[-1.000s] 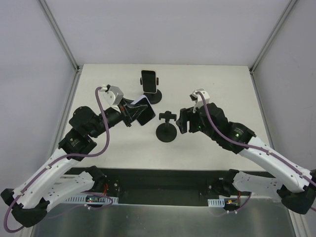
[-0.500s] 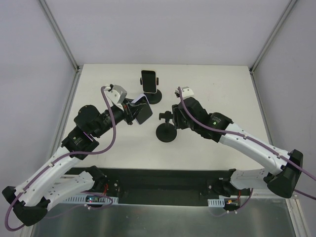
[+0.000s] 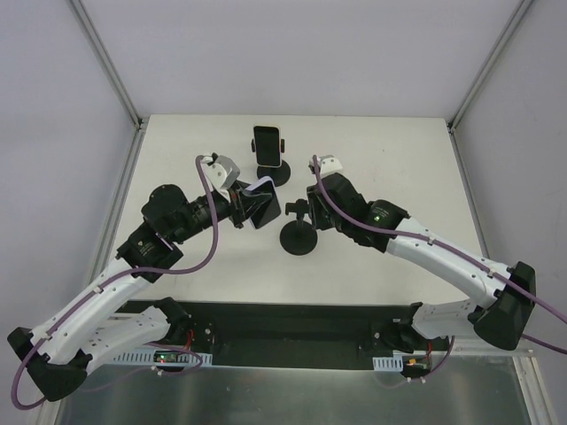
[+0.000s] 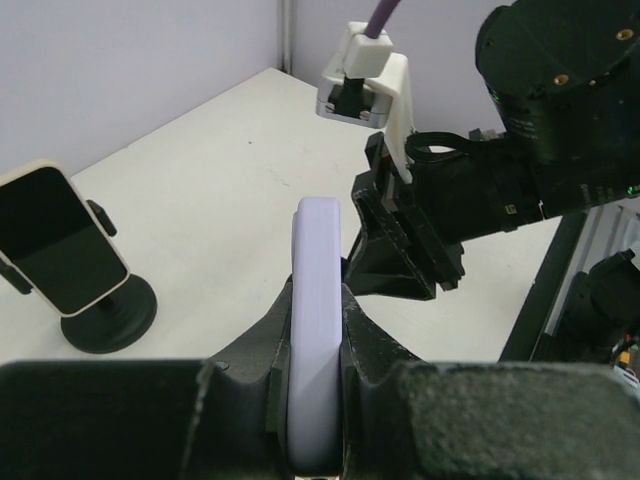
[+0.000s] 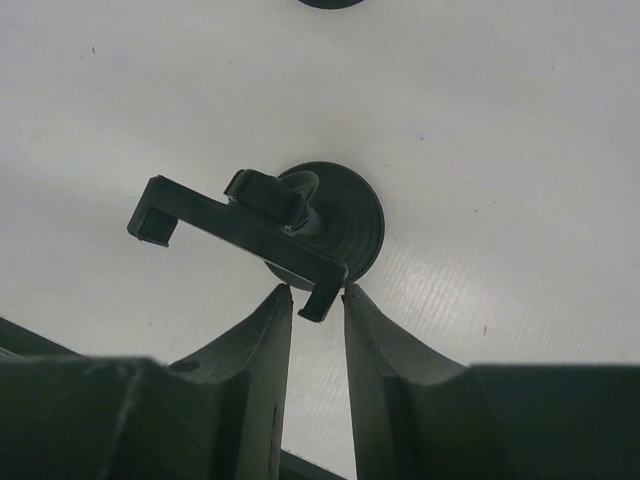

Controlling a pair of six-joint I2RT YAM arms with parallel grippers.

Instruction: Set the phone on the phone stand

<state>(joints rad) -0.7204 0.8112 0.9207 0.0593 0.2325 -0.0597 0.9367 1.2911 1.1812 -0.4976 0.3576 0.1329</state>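
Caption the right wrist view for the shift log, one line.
Right gripper brackets one end of the clamp bar on the empty phone stand, which stands on the white table.

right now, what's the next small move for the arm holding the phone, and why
Probably ease the left end effector, shut on the lavender phone, sideways toward the empty stand. The phone is held clear of the stand's clamp, while the right end effector seems to pinch one end of that clamp, likely steadying it.

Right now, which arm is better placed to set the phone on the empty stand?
Left. The left gripper holds the phone near the empty stand; the right gripper only straddles one end of that stand.
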